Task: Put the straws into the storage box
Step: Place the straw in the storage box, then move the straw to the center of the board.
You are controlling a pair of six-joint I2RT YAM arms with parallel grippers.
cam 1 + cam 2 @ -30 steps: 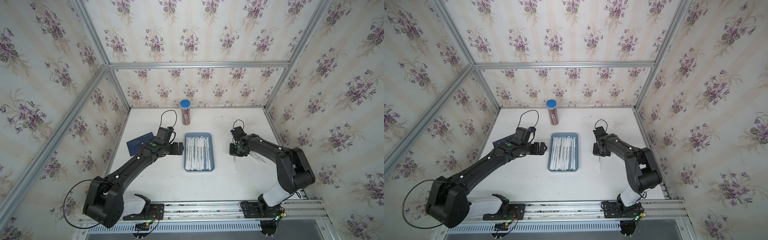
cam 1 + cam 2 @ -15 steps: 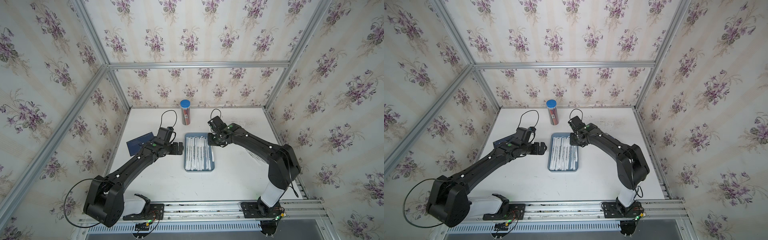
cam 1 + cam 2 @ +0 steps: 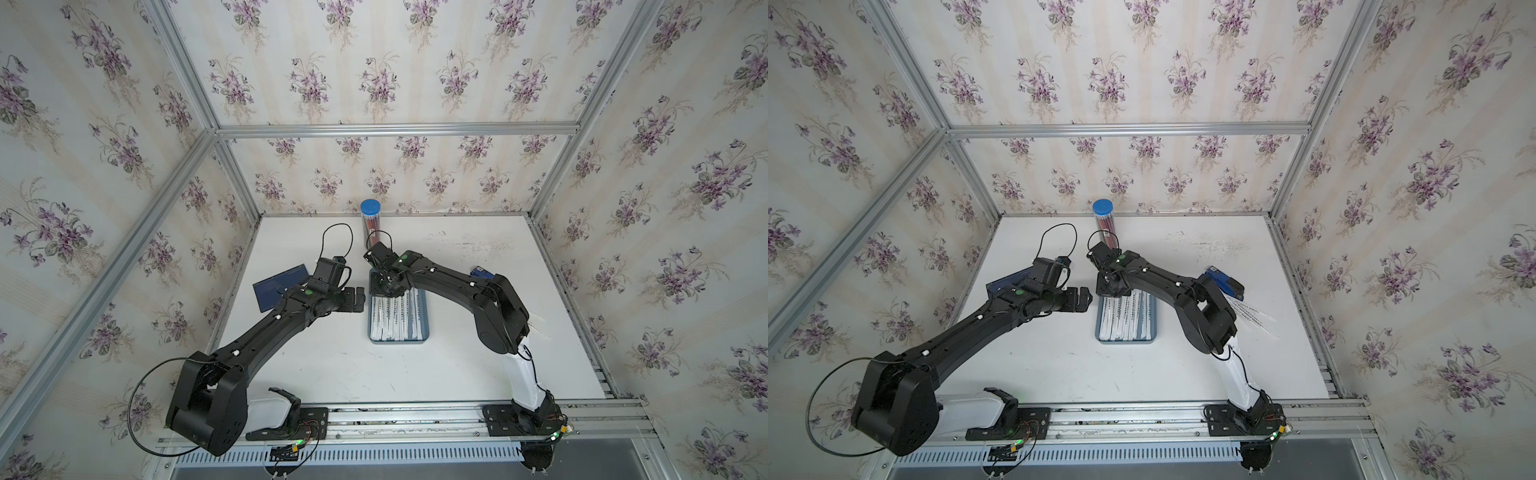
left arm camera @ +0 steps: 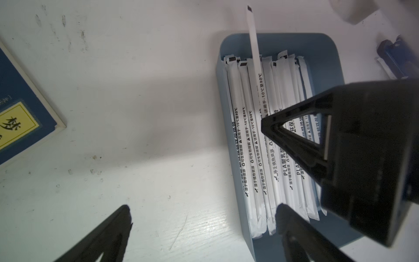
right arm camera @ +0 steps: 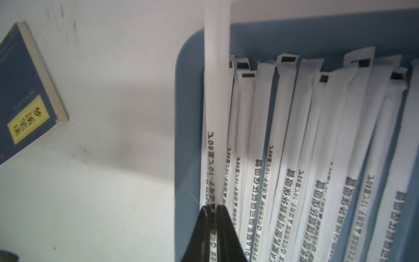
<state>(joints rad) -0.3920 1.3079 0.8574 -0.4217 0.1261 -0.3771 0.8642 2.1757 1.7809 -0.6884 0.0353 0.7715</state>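
Note:
The storage box (image 3: 399,341) (image 3: 1128,340) is a blue-grey tray at mid-table, with several white wrapped straws (image 3: 397,316) (image 4: 247,145) (image 5: 294,140) lying side by side in it. My right gripper (image 3: 385,286) (image 3: 1112,286) (image 5: 214,207) hovers over the box's far end, shut on one straw (image 5: 216,90) (image 4: 255,45). That straw runs along the box's left-hand side and sticks out past the rim. My left gripper (image 3: 357,299) (image 3: 1084,299) (image 4: 204,209) is open and empty just left of the box. More straws (image 3: 1250,316) lie on the table at the right.
A dark blue book (image 3: 280,286) (image 4: 18,113) (image 5: 25,95) lies at the left, under my left arm. A clear tube with a blue cap (image 3: 371,220) (image 3: 1104,220) stands at the back wall. A small blue object (image 3: 482,273) (image 3: 1223,282) sits beside the loose straws.
My right gripper has swung from the right side of the table leftward to the box's far end, carrying a straw. The left arm has not moved.

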